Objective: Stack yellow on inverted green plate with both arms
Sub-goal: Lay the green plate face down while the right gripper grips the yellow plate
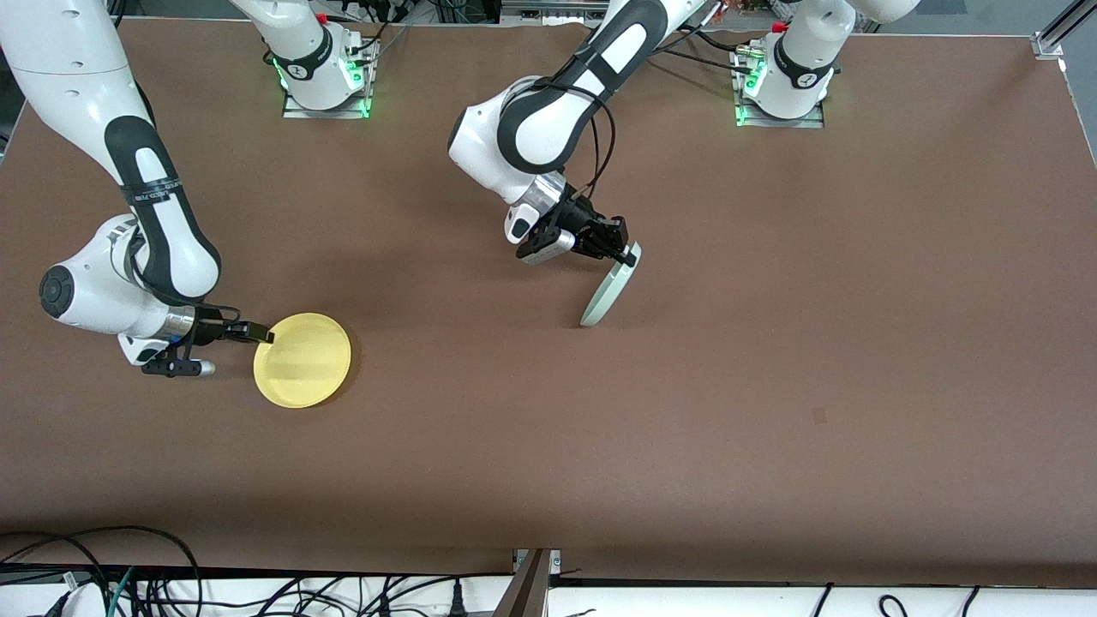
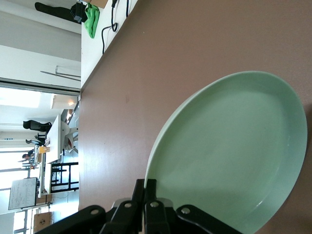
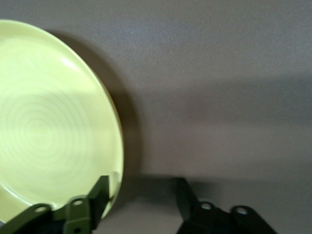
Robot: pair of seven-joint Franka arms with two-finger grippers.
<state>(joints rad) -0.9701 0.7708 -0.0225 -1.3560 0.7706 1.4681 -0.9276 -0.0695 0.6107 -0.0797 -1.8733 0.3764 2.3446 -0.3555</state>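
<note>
Both the yellow plate [image 1: 302, 360] and green plate [image 2: 229, 156] look smooth, faintly glossy; the brown tabletop [image 1: 771, 386] is matt.

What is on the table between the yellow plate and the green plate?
Nothing. In the front view only bare brown table lies between the yellow plate, by the right gripper, and the tilted green plate, held by the left gripper.

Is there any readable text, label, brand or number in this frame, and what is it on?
No text can be read.
Band on the right arm: small print, too small to read.
Yellow plate, green plate, table: no markings.
</note>
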